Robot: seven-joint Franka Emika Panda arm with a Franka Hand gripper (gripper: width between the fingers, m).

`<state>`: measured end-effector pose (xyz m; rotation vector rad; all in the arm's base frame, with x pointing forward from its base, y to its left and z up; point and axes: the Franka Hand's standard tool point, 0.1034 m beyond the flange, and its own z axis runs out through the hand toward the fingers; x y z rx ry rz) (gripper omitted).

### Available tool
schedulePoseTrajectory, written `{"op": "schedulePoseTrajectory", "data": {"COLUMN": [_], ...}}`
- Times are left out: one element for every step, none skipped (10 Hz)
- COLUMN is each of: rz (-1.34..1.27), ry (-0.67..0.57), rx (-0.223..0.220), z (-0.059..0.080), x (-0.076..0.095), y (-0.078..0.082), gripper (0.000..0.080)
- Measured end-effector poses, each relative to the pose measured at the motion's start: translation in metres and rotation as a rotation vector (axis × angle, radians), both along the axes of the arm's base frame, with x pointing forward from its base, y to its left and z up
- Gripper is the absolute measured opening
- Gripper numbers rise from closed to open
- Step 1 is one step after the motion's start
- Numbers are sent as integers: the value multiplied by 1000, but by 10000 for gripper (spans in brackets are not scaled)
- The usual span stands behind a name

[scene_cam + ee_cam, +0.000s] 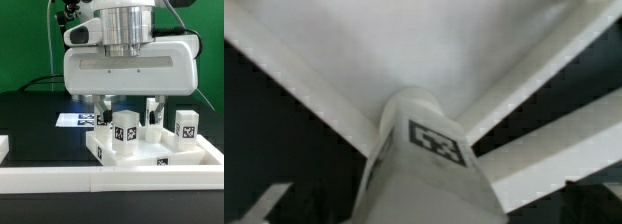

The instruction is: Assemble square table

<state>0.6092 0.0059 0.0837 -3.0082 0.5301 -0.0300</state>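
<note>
The square table's white slab lies flat on the black table, with a tag on its front edge. Four white tagged leg blocks stand on it: one near the middle, one on the exterior view's right, and two partly hidden behind the hand. My gripper hangs straight down over the middle leg. Its fingers straddle the leg's top with a gap on each side, so it is open. In the wrist view the tagged leg fills the centre between the jaws of the gripper, above the slab.
A long low white barrier rail runs along the front. The marker board lies flat behind the slab on the exterior view's left. A green wall stands at the back.
</note>
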Motion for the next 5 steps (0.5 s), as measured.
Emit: {"op": "schedulePoseTrajectory", "data": {"rz": [109,192,269,346,442], "ry": [-8,-15,-21,-26,-31], "rx": [-4,-7,-9,-15,-22], "z": [0,0,0,0,-1], "x": [0,0,0,-1,-1], "y": [-1,0,0,0,-1], "gripper": [649,649,649,649,649]}}
